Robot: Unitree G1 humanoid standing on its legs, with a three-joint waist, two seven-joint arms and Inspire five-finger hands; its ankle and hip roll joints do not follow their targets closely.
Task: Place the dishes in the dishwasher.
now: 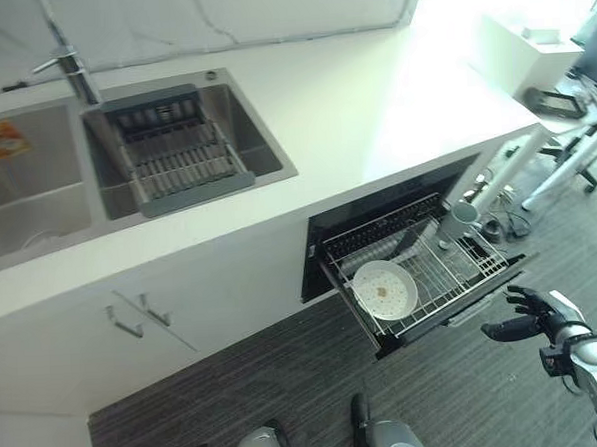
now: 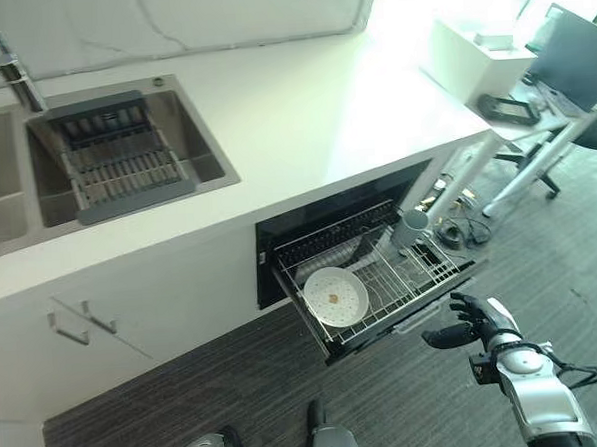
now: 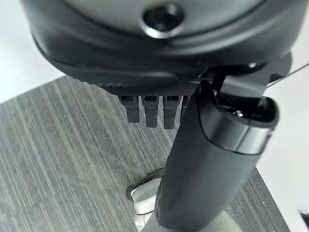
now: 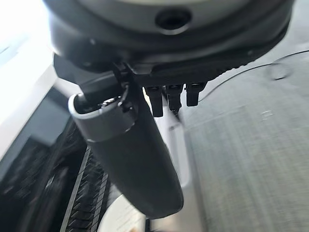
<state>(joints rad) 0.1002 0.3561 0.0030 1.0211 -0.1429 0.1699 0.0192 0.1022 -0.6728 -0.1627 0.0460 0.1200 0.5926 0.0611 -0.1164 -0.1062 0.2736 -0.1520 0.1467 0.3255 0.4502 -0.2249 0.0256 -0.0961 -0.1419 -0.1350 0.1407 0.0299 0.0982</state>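
I am looking down at the white desk, and going from the left I am seeing the steel sink with a grey slatted drain rack sitting in its basin. Further right, under the desk, the black dishwasher is standing open with its wire pull-out rack drawn out over the grey striped floor. A round white plate with a small brown spot at its centre is lying in the rack's left part, apart from both hands. My left robot hand is showing in its wrist view above the floor, fingers straight and empty. My right robot hand is hovering just beside the rack's front right corner, fingers spread loosely, holding nothing
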